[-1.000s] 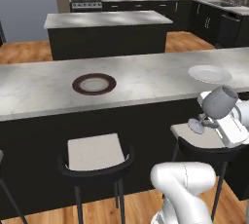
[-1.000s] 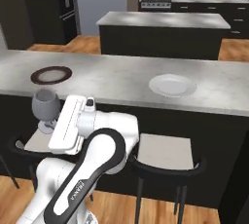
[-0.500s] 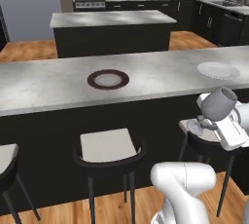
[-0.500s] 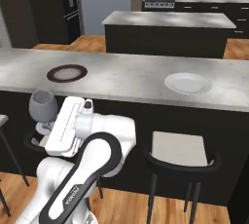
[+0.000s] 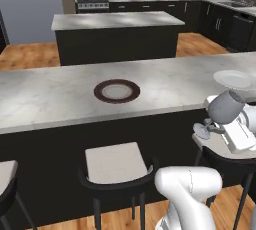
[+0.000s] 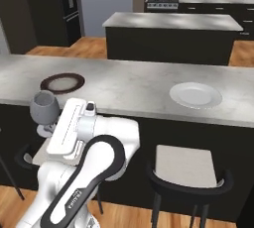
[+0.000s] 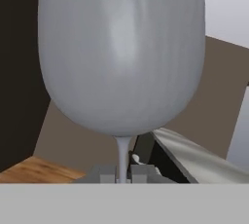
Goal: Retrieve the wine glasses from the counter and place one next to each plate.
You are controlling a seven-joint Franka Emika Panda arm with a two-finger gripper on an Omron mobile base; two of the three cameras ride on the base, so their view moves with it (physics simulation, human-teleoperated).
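Left base view: my jaws clench the glass (image 5: 223,110) stem, held tilted below the bench (image 5: 50,99) edge, right of the brown plate (image 5: 117,91).
Right base view: white plate (image 6: 195,95) well apart.
Hand view: thin stem could slip, or the bowl clip the edge.

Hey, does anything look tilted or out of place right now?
Only the glass: it is off the bar, held by its stem in the pincer, and leans sideways over a stool. Both plates lie flat on the bar.
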